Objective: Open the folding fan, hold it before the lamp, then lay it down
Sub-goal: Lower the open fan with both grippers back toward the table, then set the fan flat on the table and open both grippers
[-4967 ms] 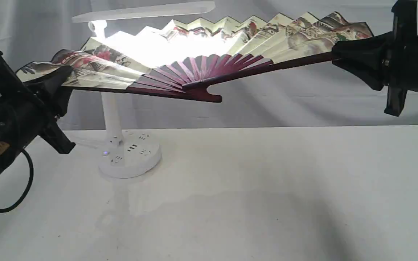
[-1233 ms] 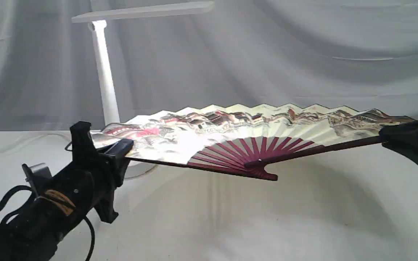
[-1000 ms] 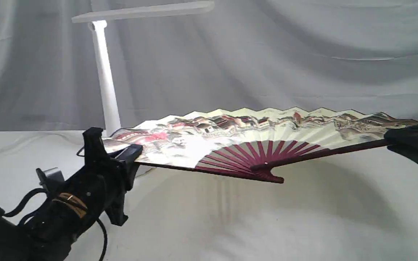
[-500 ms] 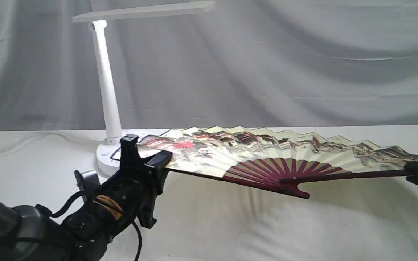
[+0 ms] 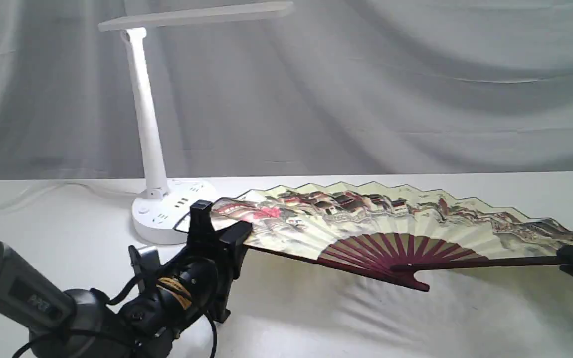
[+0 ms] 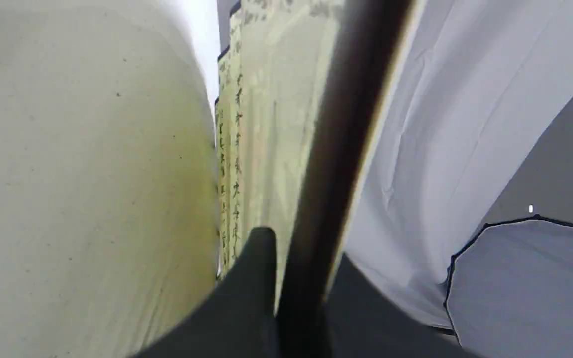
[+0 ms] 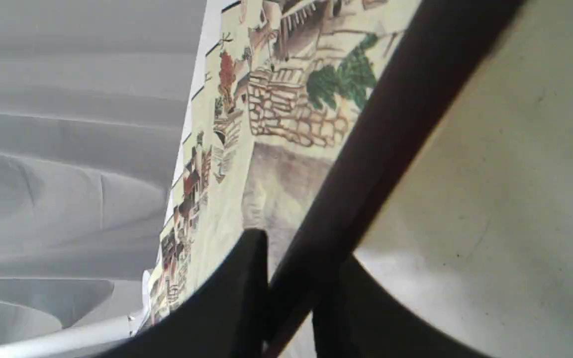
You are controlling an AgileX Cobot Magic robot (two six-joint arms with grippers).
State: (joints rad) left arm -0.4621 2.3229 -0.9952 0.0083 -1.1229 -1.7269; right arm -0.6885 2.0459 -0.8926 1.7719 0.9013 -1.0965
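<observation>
White cloth surface [image 5: 316,323] under me, and the folding fan [image 5: 366,219] is spread wide and low over it, pivot nearly down; I can't tell if it touches. The lamp [image 5: 147,129] stands just behind the fan's left end, its head well above. My left fingers [image 6: 246,298] are clenched on one end guard, my right fingers [image 7: 237,298] on the other. Opening looks done; I judge what's left is settling it flat and letting go.

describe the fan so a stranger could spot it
On the white table, find the white lamp at the back left. Spread open just right of its base is the folding fan. It alone is colourful: cream pleats painted with a village, maroon ribs.
</observation>
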